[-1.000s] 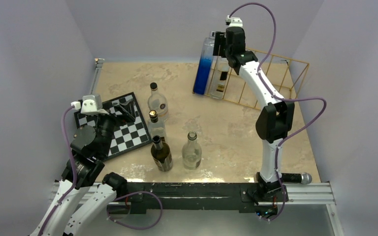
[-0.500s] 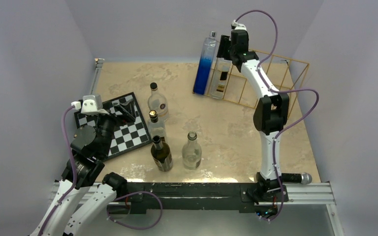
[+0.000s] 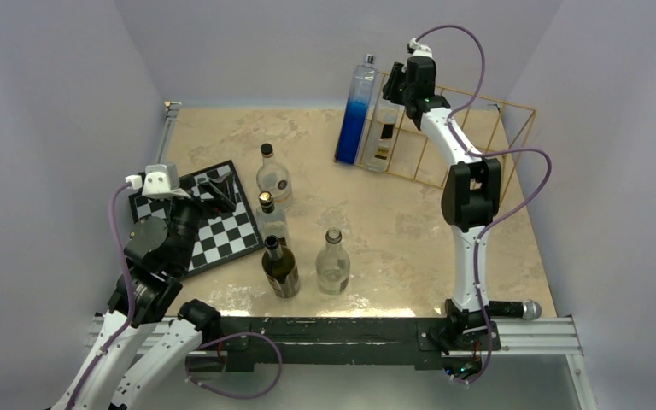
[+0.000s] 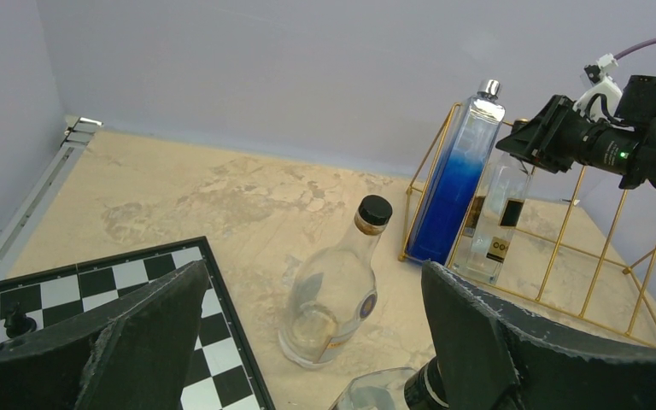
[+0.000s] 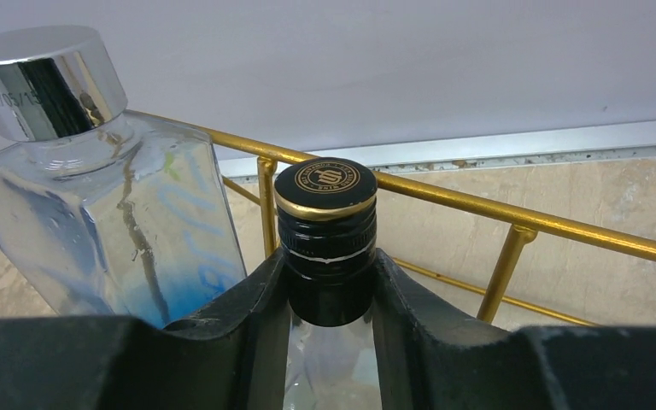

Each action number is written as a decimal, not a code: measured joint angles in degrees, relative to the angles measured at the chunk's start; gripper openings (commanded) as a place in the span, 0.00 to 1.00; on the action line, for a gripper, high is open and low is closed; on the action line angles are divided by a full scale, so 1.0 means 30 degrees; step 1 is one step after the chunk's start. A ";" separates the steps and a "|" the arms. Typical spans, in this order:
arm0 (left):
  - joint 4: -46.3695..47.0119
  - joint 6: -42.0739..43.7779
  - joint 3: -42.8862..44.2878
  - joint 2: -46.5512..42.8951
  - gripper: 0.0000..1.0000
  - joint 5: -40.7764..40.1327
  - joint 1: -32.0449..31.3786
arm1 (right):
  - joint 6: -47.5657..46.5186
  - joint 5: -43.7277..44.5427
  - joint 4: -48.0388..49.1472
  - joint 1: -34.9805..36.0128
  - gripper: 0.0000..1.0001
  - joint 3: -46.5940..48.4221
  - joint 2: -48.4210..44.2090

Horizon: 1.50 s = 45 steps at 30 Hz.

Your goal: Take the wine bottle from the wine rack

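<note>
The right arm has lowered, and the right gripper now clamps the black cap of the wine bottle. The bottle leans back in the left end of the wine rack, just beside a blue bottle. The left gripper hangs spread wide over the checkerboard.
</note>
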 measured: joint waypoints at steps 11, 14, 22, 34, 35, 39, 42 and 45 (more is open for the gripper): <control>0.0000 0.0000 0.0000 0.0000 0.99 0.0000 0.0000 | -0.0641 -0.1290 0.3016 -0.0182 0.00 -0.3031 -0.1457; 0.0000 0.0000 0.0000 -0.0007 0.99 0.0000 0.0000 | -0.0940 -0.1829 0.3264 -0.0189 0.00 -0.3636 -0.1996; 0.0000 0.0000 0.0000 -0.0007 0.99 0.0000 0.0000 | -0.1872 -0.3934 0.4320 -0.0197 0.00 -0.6914 -0.5013; 0.0000 0.0000 0.0000 0.0175 0.99 -0.0015 0.0000 | -0.3774 -0.7599 0.7949 0.0029 0.00 -1.2713 -1.0295; 0.0000 0.0007 0.0000 0.0219 0.99 -0.0022 0.0007 | -0.4029 -0.7890 0.8153 0.0160 0.00 -1.3063 -1.0681; 0.0000 0.0007 0.0000 0.0306 0.99 -0.0029 0.0000 | -0.4583 -0.9479 0.8837 0.0590 0.00 -1.4018 -1.1810; 0.0000 0.0000 0.0000 0.0364 0.99 -0.0022 0.0000 | -0.4794 -1.1242 0.9296 0.0925 0.00 -1.4702 -1.2429; 0.0000 0.0000 0.0000 0.0372 0.99 -0.0022 0.0007 | -0.5115 -1.2983 1.0273 0.1377 0.00 -1.5562 -1.2713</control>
